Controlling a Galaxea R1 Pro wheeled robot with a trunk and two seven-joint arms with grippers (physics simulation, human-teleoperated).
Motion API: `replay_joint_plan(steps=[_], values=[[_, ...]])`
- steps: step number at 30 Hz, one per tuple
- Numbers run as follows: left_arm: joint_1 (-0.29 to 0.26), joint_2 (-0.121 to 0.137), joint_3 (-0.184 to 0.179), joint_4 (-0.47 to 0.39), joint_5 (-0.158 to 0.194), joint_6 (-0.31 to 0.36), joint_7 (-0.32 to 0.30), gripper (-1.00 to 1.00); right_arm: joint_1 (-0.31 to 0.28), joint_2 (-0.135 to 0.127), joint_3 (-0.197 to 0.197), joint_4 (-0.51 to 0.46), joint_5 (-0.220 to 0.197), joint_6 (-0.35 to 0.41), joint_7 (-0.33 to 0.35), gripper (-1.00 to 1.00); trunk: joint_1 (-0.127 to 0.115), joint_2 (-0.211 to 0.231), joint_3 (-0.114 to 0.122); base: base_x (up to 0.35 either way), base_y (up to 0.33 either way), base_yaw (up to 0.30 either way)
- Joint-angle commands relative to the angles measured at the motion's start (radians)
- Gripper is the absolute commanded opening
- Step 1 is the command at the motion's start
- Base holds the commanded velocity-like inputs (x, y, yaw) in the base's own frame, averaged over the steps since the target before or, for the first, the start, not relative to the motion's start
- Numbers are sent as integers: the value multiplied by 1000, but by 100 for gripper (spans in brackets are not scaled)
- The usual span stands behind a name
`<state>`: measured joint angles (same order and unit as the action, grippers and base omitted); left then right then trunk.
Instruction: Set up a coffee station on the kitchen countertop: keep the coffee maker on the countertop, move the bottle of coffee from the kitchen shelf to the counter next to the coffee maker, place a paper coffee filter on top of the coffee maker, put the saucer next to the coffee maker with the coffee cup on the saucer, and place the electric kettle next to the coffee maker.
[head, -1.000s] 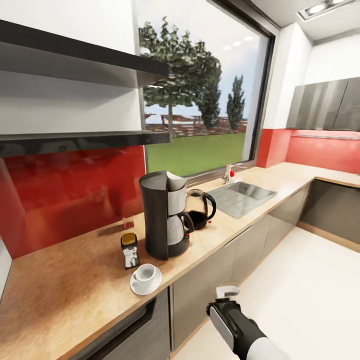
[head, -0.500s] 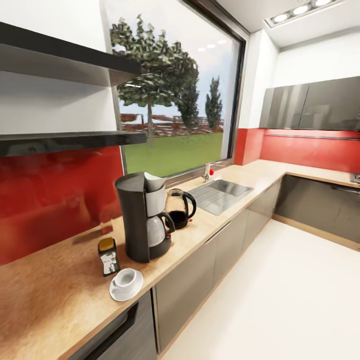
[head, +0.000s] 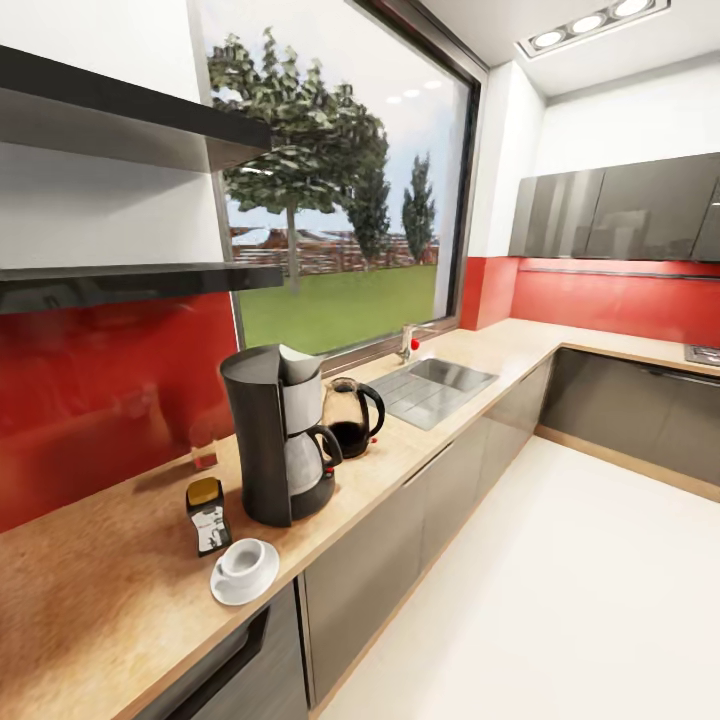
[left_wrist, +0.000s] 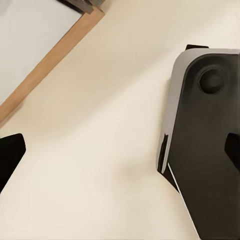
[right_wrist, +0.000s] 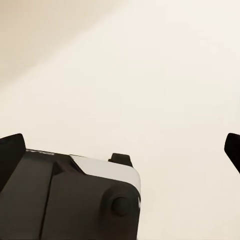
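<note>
On the countertop (head: 100, 590) stands the coffee maker (head: 272, 440), with the white paper coffee filter (head: 297, 364) sticking up from its top. Just behind it is the glass electric kettle (head: 352, 415). In front of it stands the bottle of coffee (head: 205, 515), and beside that the coffee cup (head: 243, 558) rests on the saucer (head: 264, 584). My left gripper (left_wrist: 120, 152) hangs open over the pale floor, nothing between its fingers. My right gripper (right_wrist: 122, 150) is likewise open over the floor.
A steel sink (head: 435, 385) with a tap lies farther along the counter under the window. Dark shelves (head: 130, 280) hang at the left above the red backsplash. The robot's base (left_wrist: 210, 140) shows below both wrists. The pale floor (head: 560, 600) stretches to the right.
The whole head picture has slid left as the camera moved. My right arm, seen low in the picture a second ago, has left it. The counter's things keep their places.
</note>
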<state>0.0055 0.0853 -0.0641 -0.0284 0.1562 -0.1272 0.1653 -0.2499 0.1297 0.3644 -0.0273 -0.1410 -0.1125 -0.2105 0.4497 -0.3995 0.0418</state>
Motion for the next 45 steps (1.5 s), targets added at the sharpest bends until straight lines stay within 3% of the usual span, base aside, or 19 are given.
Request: replay_joint_plan(steps=[1, 9, 38, 45], values=[[1, 0, -7, -1, 10, -2, 2, 100, 0, 0, 9, 1, -11, -4, -3, 100, 0, 0, 0, 0, 0, 0], [1, 1, -6, -4, 7, -2, 3, 100, 0, -20, 9, 1, -9, -4, -3, 100, 0, 0, 0, 0, 0, 0], [1, 1, -5, 4, 16, 15, 3, 100, 0, -24, 8, 1, -11, -5, -3, 100, 0, 0, 0, 0, 0, 0], [2, -1, -5, 42, 15, 19, 4, 100, 0, -24, 8, 1, -11, -6, -3, 100, 0, 0, 0, 0, 0, 0]])
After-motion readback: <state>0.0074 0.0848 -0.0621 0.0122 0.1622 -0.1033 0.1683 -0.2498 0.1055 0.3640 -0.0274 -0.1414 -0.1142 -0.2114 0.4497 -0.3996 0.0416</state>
